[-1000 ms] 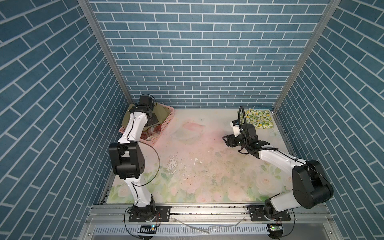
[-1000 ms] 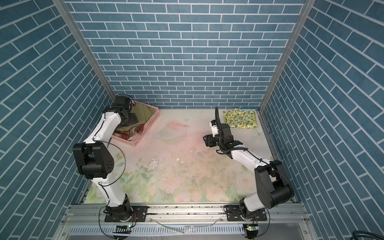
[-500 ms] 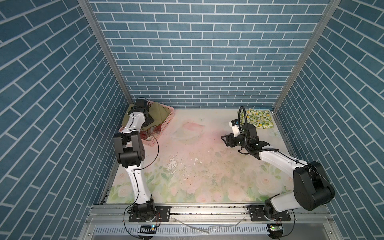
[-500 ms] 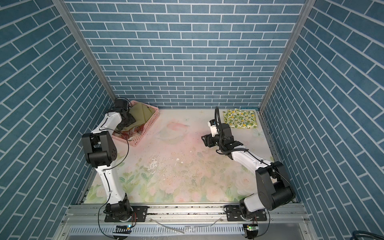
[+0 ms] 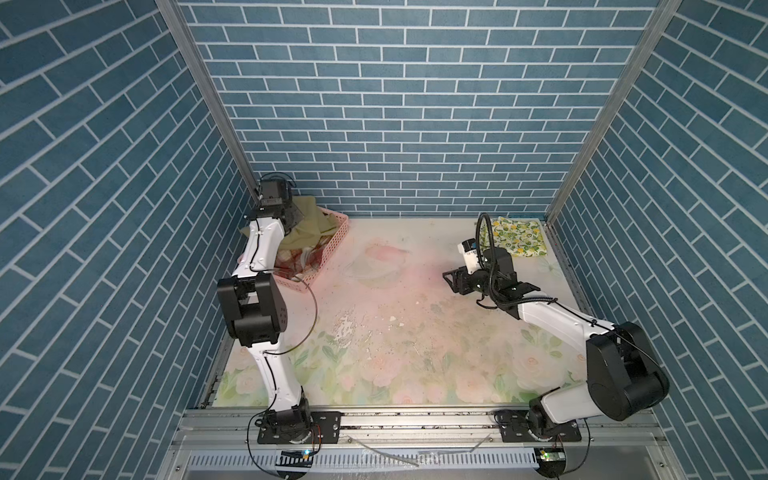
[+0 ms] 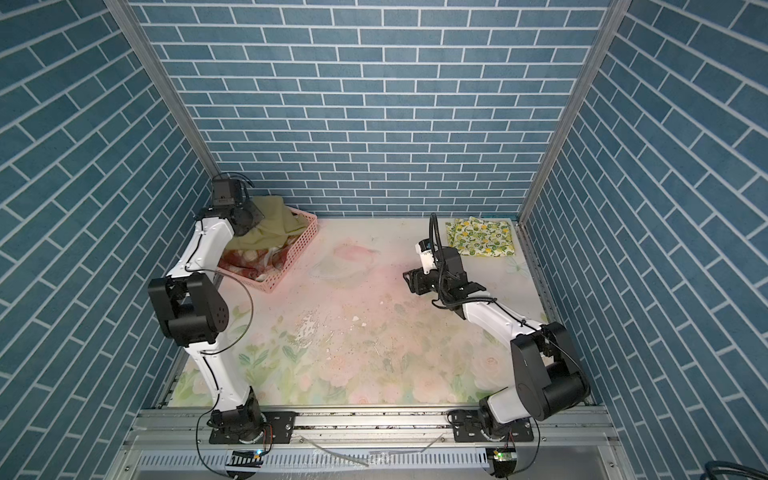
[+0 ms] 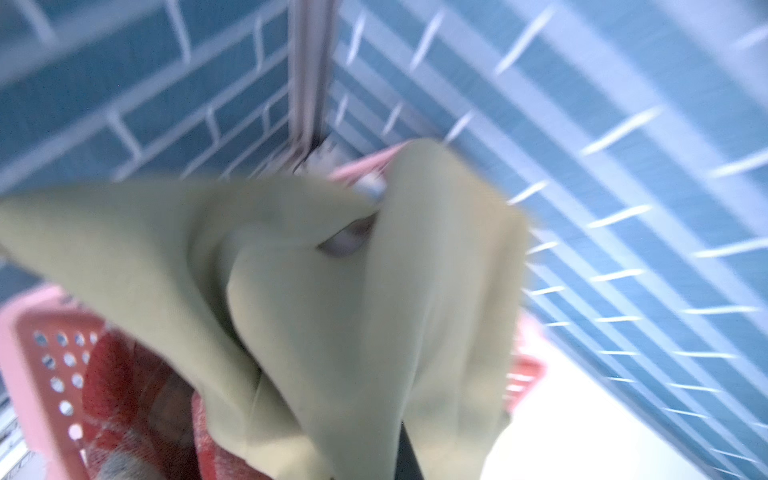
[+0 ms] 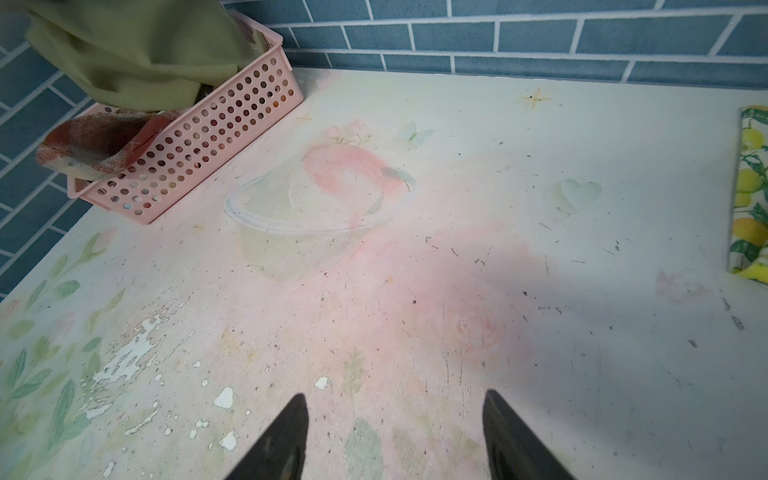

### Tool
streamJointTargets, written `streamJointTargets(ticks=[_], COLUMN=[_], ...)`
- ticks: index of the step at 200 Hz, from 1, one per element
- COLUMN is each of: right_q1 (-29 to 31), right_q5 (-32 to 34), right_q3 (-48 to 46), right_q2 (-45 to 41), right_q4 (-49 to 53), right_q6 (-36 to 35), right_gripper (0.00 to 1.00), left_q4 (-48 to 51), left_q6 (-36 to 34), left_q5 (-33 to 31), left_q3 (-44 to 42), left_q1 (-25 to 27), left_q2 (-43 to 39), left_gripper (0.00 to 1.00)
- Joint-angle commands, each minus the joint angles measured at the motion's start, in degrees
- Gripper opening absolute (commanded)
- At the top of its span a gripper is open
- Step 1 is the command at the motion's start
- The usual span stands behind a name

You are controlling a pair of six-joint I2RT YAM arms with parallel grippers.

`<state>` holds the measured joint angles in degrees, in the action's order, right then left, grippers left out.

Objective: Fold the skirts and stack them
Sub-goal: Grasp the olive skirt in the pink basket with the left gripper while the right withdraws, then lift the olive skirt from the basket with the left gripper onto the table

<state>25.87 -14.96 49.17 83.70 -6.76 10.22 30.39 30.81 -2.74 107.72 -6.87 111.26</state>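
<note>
1. One garment is looking finished: the lemon skirt [image 5: 517, 237] is lying folded flat in the far right corner of the worktop [image 5: 395, 332], close to the back wall, with nothing stacked on it.
2. The rest is waiting in the basket [image 6: 300, 245] at the far left corner. The plaid skirt [image 8: 95, 145] is spilling over one rim there, and the olive skirt [image 6: 272, 226] is rising above it.
3. A paler patterned cloth is showing between those two in a top view, but it is too small to name as a skirt.
4. Judging from this layout, roughly a quarter of the job is done. The olive, the plaid and any further skirt are yet to be laid out, folded and piled on the lemon one.
5. The left tool [image 6: 249, 218] is pressed together and pinching the olive skirt above the basket. The cloth is hanging from it in a peak, with the lower folds trailing down inside the rim. In the blurred left wrist view, the fabric is hiding the fingers themselves.
6. The right tool [image 8: 395, 432] is standing spread and empty. It is hovering over bare worktop between the basket and the lemon skirt, nearer the latter, and appears to be touching nothing.
</note>
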Motion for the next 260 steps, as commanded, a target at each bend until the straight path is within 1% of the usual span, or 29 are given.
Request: streamJointTargets(ticks=[1, 22, 39, 45, 57, 74, 89, 103, 110, 124, 139, 144, 150, 151, 153, 156, 160, 169, 185, 199, 208, 218, 228, 245, 260], right_q1=[0.32, 0.32, 0.23, 0.23, 0.23, -0.02, -0.53, -1.23, -1.64, -2.13, -2.23, -2.24, -2.24, -2.27, -2.26, -2.23, -2.25, -2.23, -2.00, -1.67, -1.31, -0.66, 0.10, 1.91, 2.79], right_q5=[0.93, 3.47, 8.11, 9.54, 15.57, 22.41, 25.85, 27.97, 28.11, 28.20, 27.70, 27.32, 26.36, 26.24, 25.78, 25.10, 24.30, 22.76, 19.29, 17.53, 16.37, 15.15, 13.41, 13.79, 12.68], right_q3=[-1.00, -1.92, -3.27, -3.65, -4.16, -4.84, -5.36, -5.49, -5.26, -4.79, -4.74, -4.78, -4.72, -4.71, -4.65, -4.69, -4.61, -4.89, -5.76, -6.25, -6.34, -6.36, -6.52, -6.45, -6.04], right_q2=[-0.67, -2.92, -6.22, -7.61, -10.95, -16.52, -21.22, -24.57, -25.74, -27.09, -27.62, -27.70, -27.58, -27.56, -27.48, -27.25, -27.13, -26.63, -25.45, -23.84, -22.45, -20.88, -19.12, -16.09, -12.96], right_q4=[-0.97, -1.67, -1.86, -1.62, -0.17, 2.91, 5.84, 8.51, 9.74, 11.91, 13.11, 13.50, 14.18, 14.30, 14.49, 14.90, 15.41, 16.36, 17.29, 18.48, 18.76, 18.99, 18.64, 18.66, 18.80], right_q6=[-0.07, 1.25, 2.78, 3.32, 4.69, 6.72, 8.38, 9.83, 10.23, 10.50, 10.52, 10.55, 10.39, 10.33, 10.23, 10.11, 9.94, 9.99, 9.73, 9.83, 9.80, 10.07, 10.01, 10.09, 10.31], right_gripper=[0.66, 0.66, 0.66, 0.65, 0.66, 0.66, 0.65, 0.64, 0.64, 0.64, 0.65, 0.66, 0.69, 0.69, 0.70, 0.71, 0.72, 0.75, 0.77, 0.77, 0.76, 0.75, 0.75, 0.75, 0.76], left_q4=[-5.84, -9.33, -11.85, -13.10, -14.78, -17.69, -19.69, -20.73, -22.58, -25.78, -26.94, -26.91, -25.88, -25.72, -25.25, -24.23, -22.79, -18.72, -13.14, -10.20, -9.02, -7.01, -6.36, -6.34, -5.44], left_q6=[-5.00, -7.58, -9.85, -10.65, -11.51, -11.60, -11.73, -10.98, -9.45, -5.80, -4.84, -4.55, -4.69, -4.78, -5.05, -5.60, -6.29, -6.81, -7.92, -8.45, -8.70, -8.65, -8.87, -9.01, -8.92], left_q5=[1.28, 5.23, 8.28, 8.91, 10.73, 13.41, 14.89, 14.82, 15.80, 16.95, 15.15, 14.42, 13.76, 13.70, 13.59, 13.13, 12.16, 9.19, 6.60, 3.90, 2.85, 1.43, 1.63, 2.23, 0.90], left_q3=[-0.05, -1.69, -4.04, -5.35, -7.60, -11.69, -15.79, -20.19, -23.38, -30.11, -36.35, -37.78, -38.52, -38.53, -38.50, -38.35, -37.83, -36.18, -32.56, -30.50, -29.51, -28.23, -27.76, -28.82, -30.44], left_q1=[3.45, 7.35, 11.96, 14.07, 18.26, 24.60, 30.35, 34.75, 35.77, 36.15, 36.19, 36.15, 36.06, 36.10, 36.06, 36.06, 36.05, 36.00, 35.55, 35.54, 35.53, 35.67, 35.64, 36.09, 36.56], left_q2=[-7.28, -12.07, -16.13, -17.77, -20.47, -24.16, -27.08, -29.72, -30.91, -32.18, -30.97, -29.94, -28.04, -27.68, -27.04, -25.90, -24.41, -21.22, -16.76, -14.82, -14.04, -13.22, -12.87, -13.55, -14.77], left_gripper=[0.00, 0.00, 0.00, 0.00, 0.00, 0.00, 0.00, 0.00, 0.00, 0.00, 0.00, 0.03, 0.15, 0.17, 0.26, 0.37, 0.45, 0.53, 0.69, 0.76, 0.78, 0.79, 0.80, 0.81, 0.81])
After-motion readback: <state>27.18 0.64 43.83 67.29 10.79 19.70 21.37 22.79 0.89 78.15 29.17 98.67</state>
